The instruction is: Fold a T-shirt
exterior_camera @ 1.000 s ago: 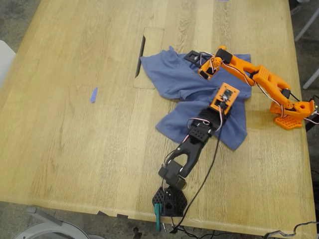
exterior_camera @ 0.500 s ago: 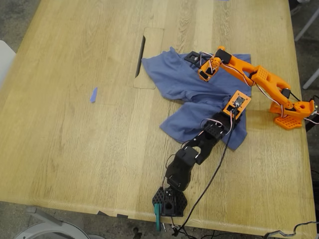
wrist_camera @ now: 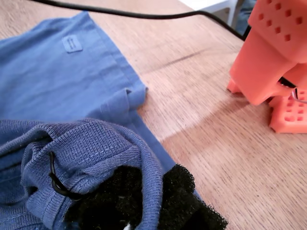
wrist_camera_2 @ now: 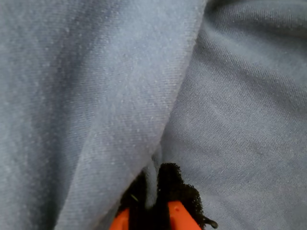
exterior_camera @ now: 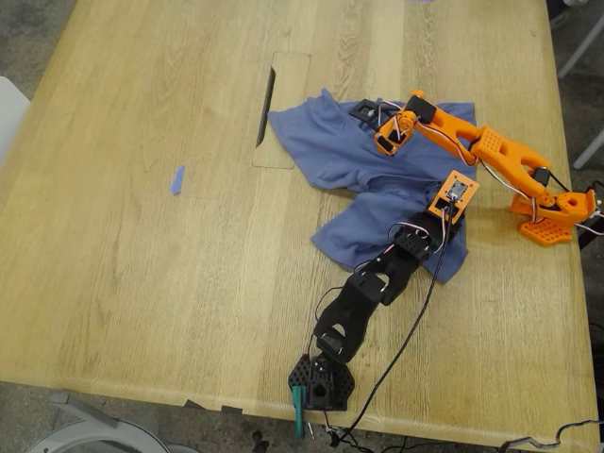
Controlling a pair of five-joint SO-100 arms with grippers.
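The slate-blue T-shirt (exterior_camera: 344, 151) lies crumpled on the wooden table, right of centre in the exterior view. My first gripper (exterior_camera: 458, 193), on the black arm with an orange camera mount, sits at the shirt's right edge in that view. Its black foam pads (wrist_camera: 177, 191) are shut on a ribbed, bunched edge of the T-shirt (wrist_camera: 57, 81). My second gripper (exterior_camera: 385, 132), on the orange arm, is over the shirt's upper part. Its orange jaws are shut (wrist_camera_2: 153, 191) on a thin fold of the T-shirt (wrist_camera_2: 96, 96).
A tiny blue scrap (exterior_camera: 176, 179) lies far off at the exterior view's left. A table cutout with a dark slot (exterior_camera: 267, 104) borders the shirt. The orange arm's base (exterior_camera: 552, 212) (wrist_camera: 268, 62) stands near the right table edge, the black base (exterior_camera: 321, 382) at the near edge.
The black arm has swung toward the exterior view's right, and its gripper has dragged the shirt's lower part that way. The orange arm has barely moved.
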